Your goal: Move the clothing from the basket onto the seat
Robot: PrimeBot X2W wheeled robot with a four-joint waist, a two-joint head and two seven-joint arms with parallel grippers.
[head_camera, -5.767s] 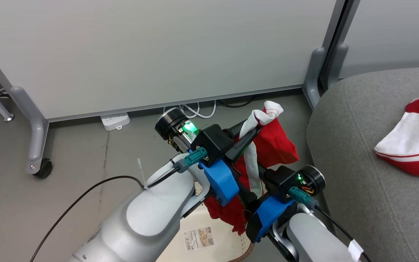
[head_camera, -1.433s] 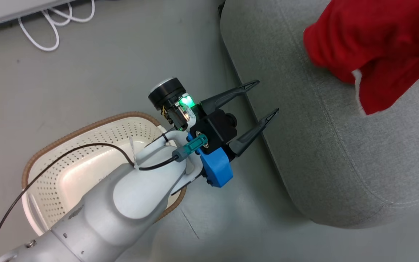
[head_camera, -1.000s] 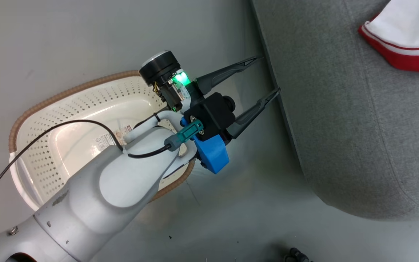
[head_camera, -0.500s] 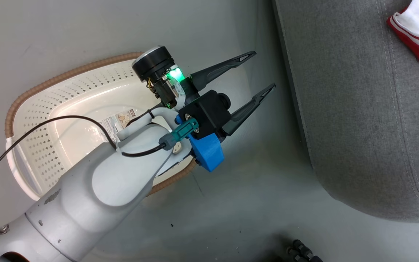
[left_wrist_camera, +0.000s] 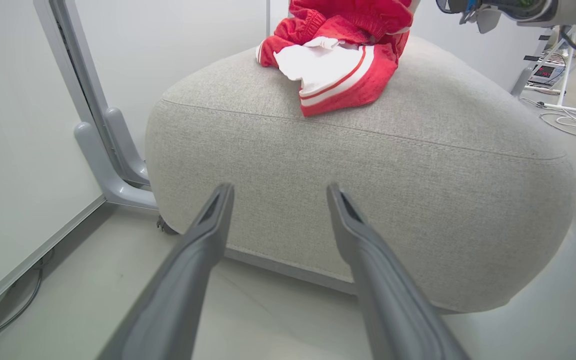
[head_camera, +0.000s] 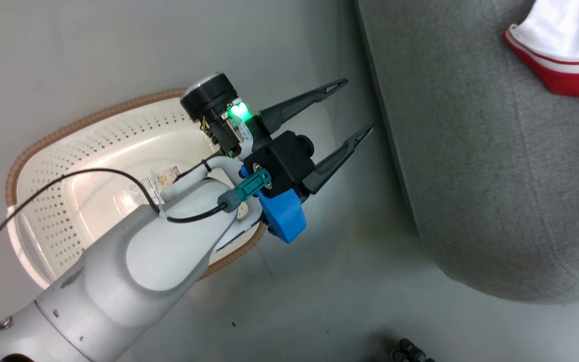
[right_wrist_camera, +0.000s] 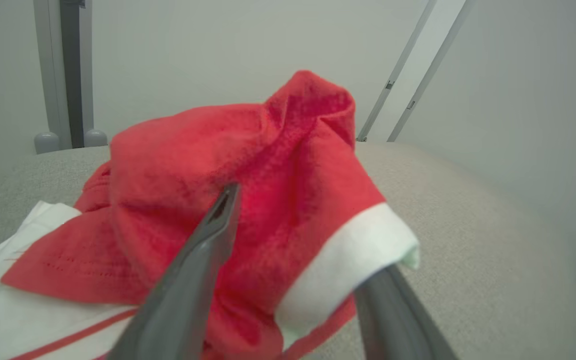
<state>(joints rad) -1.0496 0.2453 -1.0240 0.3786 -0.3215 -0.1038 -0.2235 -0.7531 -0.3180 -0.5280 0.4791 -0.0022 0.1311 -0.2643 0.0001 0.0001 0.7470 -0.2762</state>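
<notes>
Shifted clothing (left_wrist_camera: 338, 70) from above basket (head_camera: 118, 136) to seat (head_camera: 470, 176) top, toward far edge, with right jaws apart around a red fold and left jaws apart, empty, over floor (head_camera: 345, 261) beside seat edge; judged near completion, pending withdrawal.

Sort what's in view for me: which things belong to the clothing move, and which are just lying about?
Job: clothing, basket, seat, left gripper (open, empty).
Lying about: white cables on the floor, grey partition foot beside the seat.
</notes>
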